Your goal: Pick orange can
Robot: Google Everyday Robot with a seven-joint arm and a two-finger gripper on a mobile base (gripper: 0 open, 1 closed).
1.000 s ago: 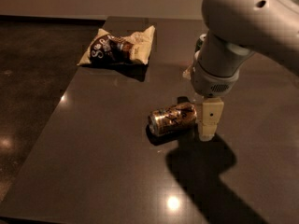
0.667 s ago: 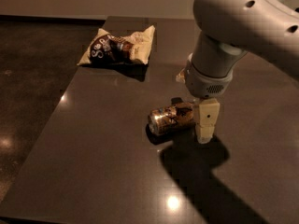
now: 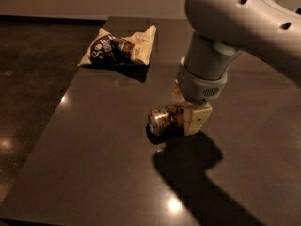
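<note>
Arm approx vert., gripper [image 3: 186, 113] down at side-lying orange can [image 3: 162, 120]; grip state unclear.

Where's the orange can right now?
Camera view: the orange can lies on its side mid-table, with the gripper at its image-right end. The snack bag sits farther back, to the left.

The gripper [image 3: 186, 109] sat low on the dark table [image 3: 94, 173], right at the orange can [image 3: 164, 120] lying on its side. The bulky arm [image 3: 225, 27] blocked the space above it. A snack bag [image 3: 120, 48] lay well apart near the far edge, and the near tabletop offered open passage.
</note>
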